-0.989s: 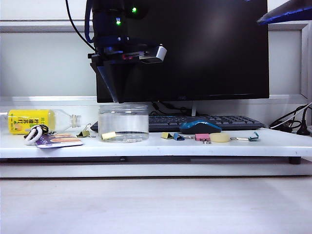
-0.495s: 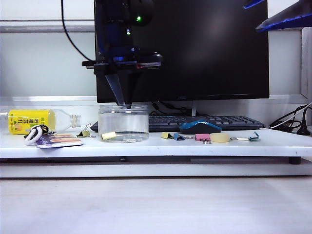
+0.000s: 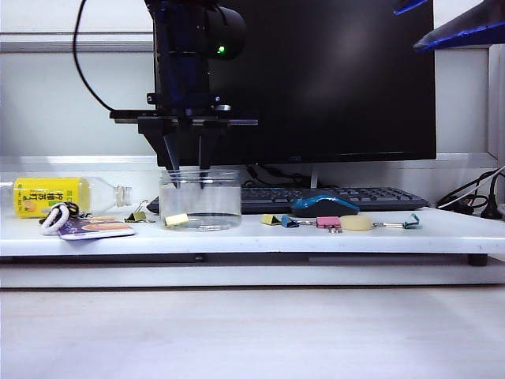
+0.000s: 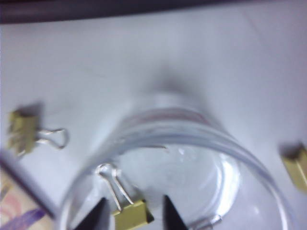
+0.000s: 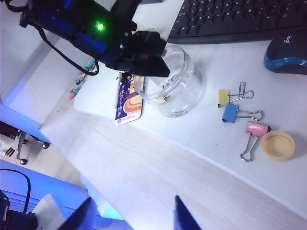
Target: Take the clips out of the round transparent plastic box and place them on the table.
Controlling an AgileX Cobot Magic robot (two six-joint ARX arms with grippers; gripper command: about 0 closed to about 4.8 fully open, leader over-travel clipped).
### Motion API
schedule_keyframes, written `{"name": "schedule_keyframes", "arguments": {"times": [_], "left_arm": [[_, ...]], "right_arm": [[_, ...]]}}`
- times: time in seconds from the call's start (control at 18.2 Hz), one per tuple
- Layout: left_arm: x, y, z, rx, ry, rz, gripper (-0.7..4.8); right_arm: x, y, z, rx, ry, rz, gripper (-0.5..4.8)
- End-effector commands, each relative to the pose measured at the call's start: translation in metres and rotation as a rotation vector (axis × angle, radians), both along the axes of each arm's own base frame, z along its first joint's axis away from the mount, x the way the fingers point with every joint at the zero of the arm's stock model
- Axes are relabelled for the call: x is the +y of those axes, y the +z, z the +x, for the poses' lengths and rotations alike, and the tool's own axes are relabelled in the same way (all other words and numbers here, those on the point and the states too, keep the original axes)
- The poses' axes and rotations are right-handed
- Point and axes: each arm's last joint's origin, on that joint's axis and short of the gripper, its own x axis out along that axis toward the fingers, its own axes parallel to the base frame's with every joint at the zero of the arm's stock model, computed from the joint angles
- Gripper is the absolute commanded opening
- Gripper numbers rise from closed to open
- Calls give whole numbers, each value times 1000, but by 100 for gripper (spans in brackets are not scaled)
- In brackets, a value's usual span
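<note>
The round transparent plastic box stands on the white table. My left gripper points straight down into its mouth, open. In the left wrist view its fingertips stand on either side of a pale-yellow clip lying on the box's floor, not closed on it. That clip shows through the wall. Two more yellow clips lie on the table beside the box. My right gripper hangs open and empty, high at the right.
A blue clip, a pink clip and a cream round lid lie right of the box. Behind are a mouse, a keyboard and a monitor. A yellow-labelled bottle and a card lie at the left.
My left gripper has rolled at the wrist, dropped lower so its fingertips enter the box's mouth, and its jaws have spread wider. The right arm has not moved.
</note>
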Motion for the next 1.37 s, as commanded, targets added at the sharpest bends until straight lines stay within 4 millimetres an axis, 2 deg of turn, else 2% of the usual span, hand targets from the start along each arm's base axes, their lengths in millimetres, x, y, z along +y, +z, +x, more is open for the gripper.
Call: {"name": "schedule_keyframes", "arguments": {"times": [0.05,0.6,0.99,1.37], "left_arm": [[2,3,-2,0,127,-18,154],[3,-1,-4,31,376,-73,152],[2,-22,-3,104,425,1,152],[11,-22,-6,85,559,87,152]], "right_arm": [[0,3,0,-36,9,2,212],[1,5,0,-49,32,16,212],[1,4,0,-49,33,16,212],[1,5,0,-49,33,15,212]]}}
